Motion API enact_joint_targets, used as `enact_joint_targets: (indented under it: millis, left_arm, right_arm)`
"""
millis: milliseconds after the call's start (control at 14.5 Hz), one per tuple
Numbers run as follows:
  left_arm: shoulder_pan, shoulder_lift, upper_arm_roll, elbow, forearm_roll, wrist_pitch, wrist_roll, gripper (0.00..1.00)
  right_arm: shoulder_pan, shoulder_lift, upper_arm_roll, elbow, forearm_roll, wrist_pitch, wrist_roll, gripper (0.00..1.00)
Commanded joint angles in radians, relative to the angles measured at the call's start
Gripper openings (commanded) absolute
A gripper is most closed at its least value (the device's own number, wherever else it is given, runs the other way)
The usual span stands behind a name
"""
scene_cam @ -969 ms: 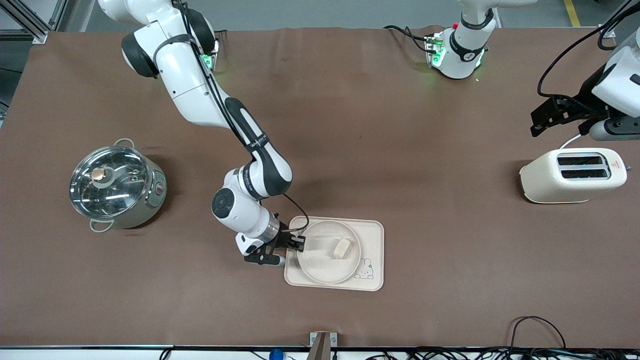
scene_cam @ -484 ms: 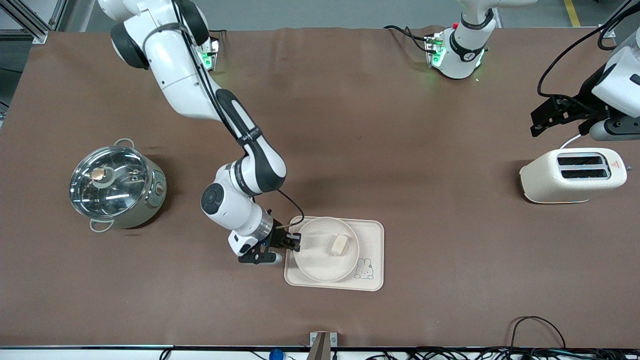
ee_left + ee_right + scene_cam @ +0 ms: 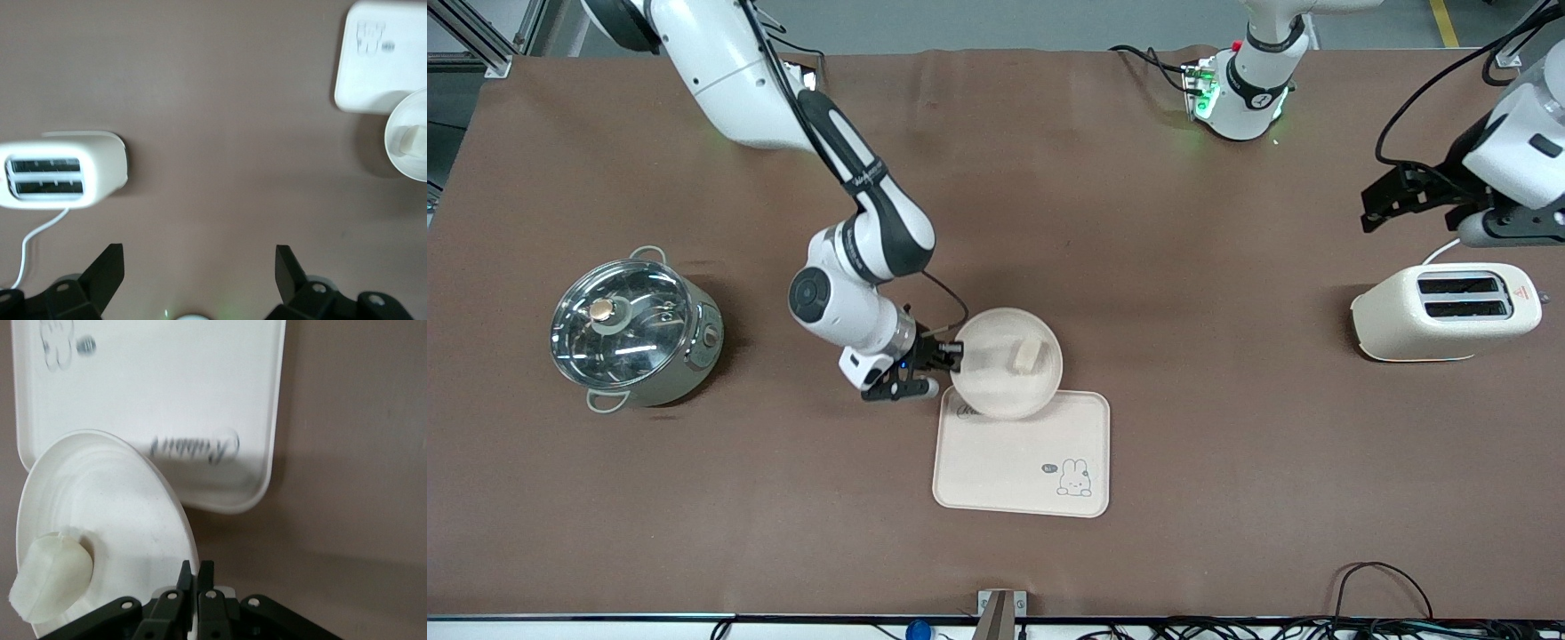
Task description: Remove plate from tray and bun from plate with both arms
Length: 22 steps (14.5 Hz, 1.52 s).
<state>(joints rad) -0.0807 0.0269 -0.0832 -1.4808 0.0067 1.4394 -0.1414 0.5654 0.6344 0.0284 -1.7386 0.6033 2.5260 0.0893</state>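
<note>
Brown matte cloth covers the whole table (image 3: 1138, 267), faint creases in it; grey floor shows along the edge where the arm bases stand.

Plate (image 3: 1006, 363): round, shallow, cream-white, raised rim, faint speckle; lifted off the cloth, hanging over the tray's edge farthest from the front camera and the bare cloth next to it; shadow on the tray under it in the right wrist view. Bun (image 3: 1030, 355) sits inside the plate, pale cream lump, one side rounded, one cut flat; it lies on the side of the plate toward the left arm's end.

Right gripper (image 3: 953, 354): fingers pinched narrow on the plate's rim, holding plate plus bun; in the right wrist view the two black fingertips (image 3: 198, 577) clamp the thin rim edge.

Tray (image 3: 996, 471): rectangular, rounded corners, cream, smooth, low lip; rabbit drawing in one corner, script lettering near the plate; nothing rests in it.

Left gripper (image 3: 1387, 197): up over the cloth near the toaster, fingers spread wide, holding nothing; that arm has begun to move.

Toaster (image 3: 1446, 311): cream, rounded body, two dark slots, white cord; at the left arm's end.

Pot (image 3: 633, 331): metal, two loop handles, glass lid with a round knob; at the right arm's end; contents not readable through the lid.
</note>
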Motion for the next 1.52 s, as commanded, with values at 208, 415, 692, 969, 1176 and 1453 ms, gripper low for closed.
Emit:
enact_joint_targets:
  millis: [208, 415, 692, 969, 1176, 1453]
  left_arm:
    - [-0.007, -0.081, -0.162, -0.140, -0.031, 0.010, -0.159, 1.00]
    - [-0.008, -0.076, -0.251, -0.203, -0.062, 0.117, -0.276, 1.00]
    - [-0.014, 0.042, -0.335, -0.297, -0.065, 0.433, -0.318, 1.00]
    - [-0.066, 0.212, -0.354, -0.296, -0.053, 0.577, -0.486, 1.00]
    - [-0.146, 0.336, -0.352, -0.292, 0.034, 0.714, -0.605, 1.00]
    - [-0.209, 0.491, -0.354, -0.291, 0.179, 0.871, -0.695, 1.00]
  right_arm:
    - [0.114, -0.052, 0.002, -0.165, 0.073, 0.184, -0.022, 0.00]
    - [0.132, -0.027, 0.002, -0.160, 0.102, 0.235, -0.023, 0.00]
    - [0.123, -0.024, 0.002, -0.160, 0.147, 0.226, -0.003, 0.74]
    - [0.075, -0.025, -0.002, -0.156, 0.150, 0.223, -0.011, 1.00]
    - [0.057, -0.031, -0.013, -0.145, 0.132, 0.226, -0.017, 1.00]
    - [0.045, -0.089, -0.086, -0.150, 0.128, 0.151, -0.013, 1.00]
